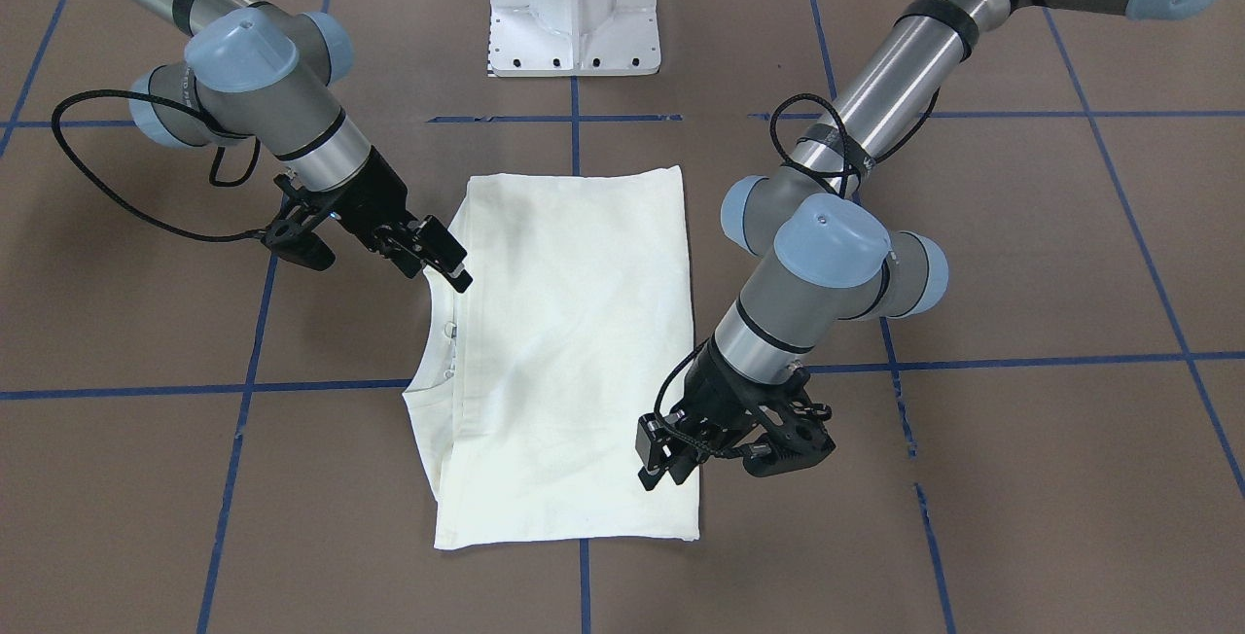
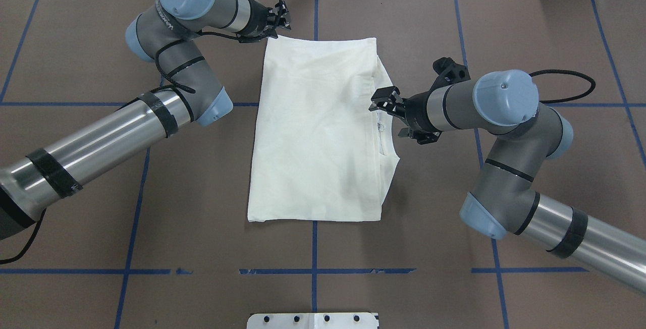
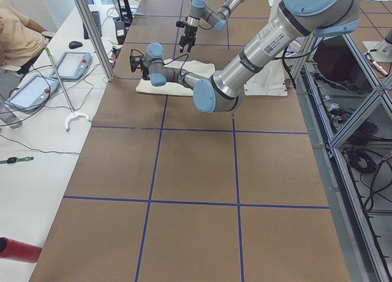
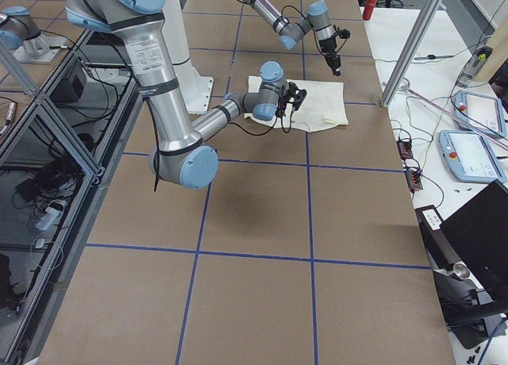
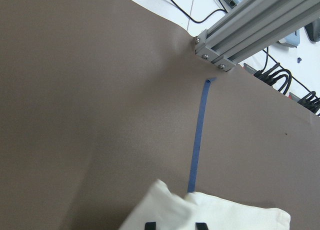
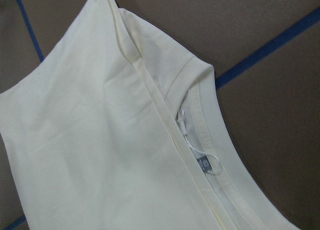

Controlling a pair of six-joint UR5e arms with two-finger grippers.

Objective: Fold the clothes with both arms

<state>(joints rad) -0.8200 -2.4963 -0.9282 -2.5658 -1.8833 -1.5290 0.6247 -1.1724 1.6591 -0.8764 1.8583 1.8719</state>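
Brown table top (image 2: 101, 197), crossed by blue tape lines (image 2: 314, 248), carries everything. At the left, the small black left gripper (image 2: 282, 20) hovers at the far left corner of the cream-white long-sleeved T-shirt (image 2: 313, 132). The wrist camera catches its two black fingertips (image 5: 151, 225) standing apart over that corner, with nothing between them.

The shirt lies at the table's centre, folded into a long rectangle. Its long axis runs from the robot's side to the operators' side. The ribbed neck opening (image 6: 220, 140) faces the robot's right, about halfway along that edge. The upper face is plain (no print shows in any view), and the sleeves are tucked out of sight in the fold. A small dark grey label (image 6: 205, 162) sits inside the neck, its text too small to read.

At the right, the small black right gripper (image 2: 381, 103) points at the neck edge from just beside it. Its jaws are wide open, and it does not touch the cloth.
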